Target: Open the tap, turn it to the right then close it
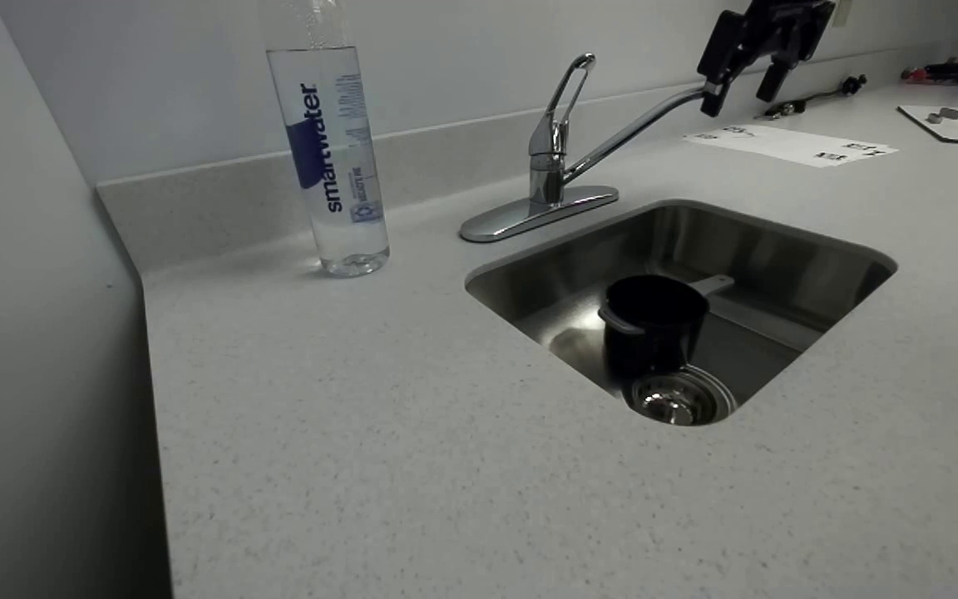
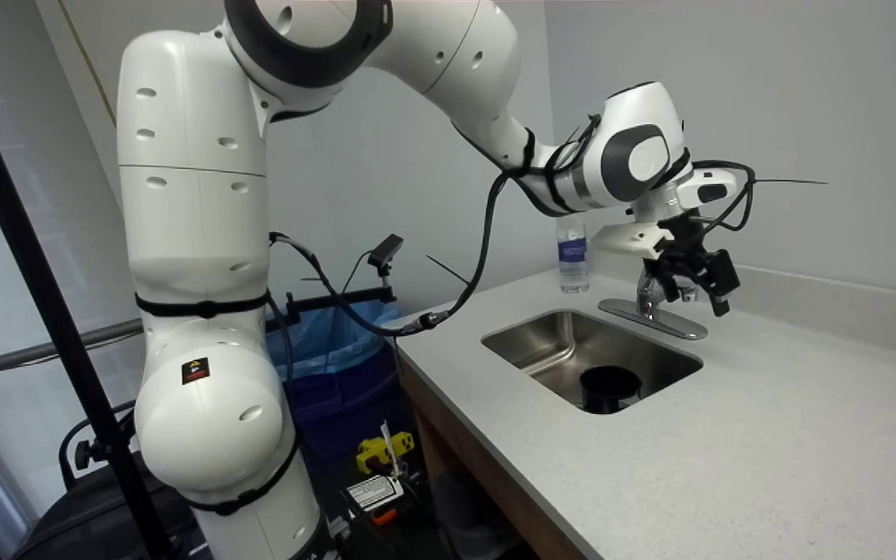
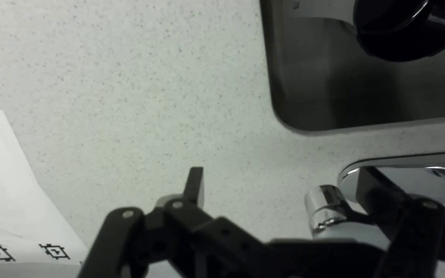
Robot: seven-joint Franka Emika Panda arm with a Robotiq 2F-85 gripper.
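You find the tap [image 1: 546, 181] on the counter [image 1: 346, 416], between the sink [image 1: 762, 249] and the wall [image 1: 454, 66]. Its spout [image 1: 633, 131] extends sideways over the counter, outside the sink opening; its lever [image 1: 544, 137] points upward at a tilt. Your gripper [image 3: 280, 185] has its fingers [image 3: 194, 182] spread wide apart. In the wrist view, you see the spout's end in the gap, nearer one finger; you cannot confirm contact. A black pot [image 1: 652, 353] sits inside the sink. A water bottle [image 1: 333, 166] stands upright on the counter, near the tap.
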